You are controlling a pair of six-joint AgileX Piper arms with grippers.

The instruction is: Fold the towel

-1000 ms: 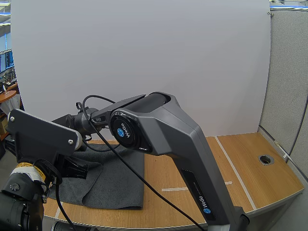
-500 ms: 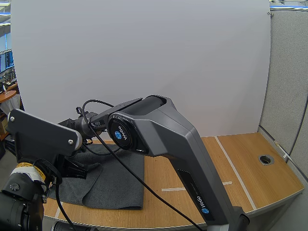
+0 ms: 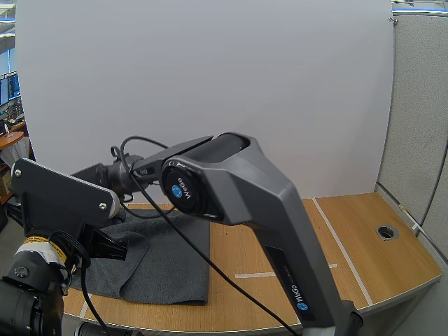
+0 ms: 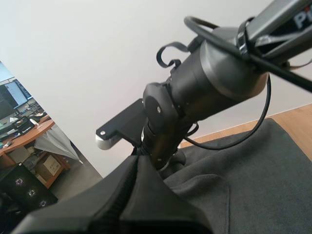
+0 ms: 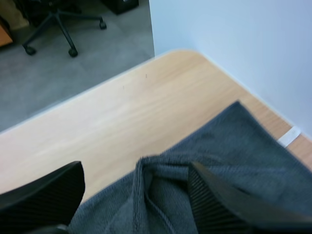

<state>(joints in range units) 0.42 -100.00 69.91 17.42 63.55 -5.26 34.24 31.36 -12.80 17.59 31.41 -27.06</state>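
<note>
A dark grey towel lies partly folded on the left half of the wooden table. My right arm reaches leftward over it. In the right wrist view my right gripper stands open, its ribbed fingers wide apart. A bunched corner of the towel rests on the wood between them, close to one finger. My left gripper is shut on nothing, its fingers together as one dark wedge well above the towel, near the right arm's wrist. In the high view it hovers over the towel's left part.
The table's rounded far corner lies just beyond the towel, with floor past the edge. White tape marks and a round cable hole are on the right half. A white board stands behind the table.
My right gripper has opened and let go of the towel's corner. The right arm dipped, then rose again. The left arm has stayed where it was.
</note>
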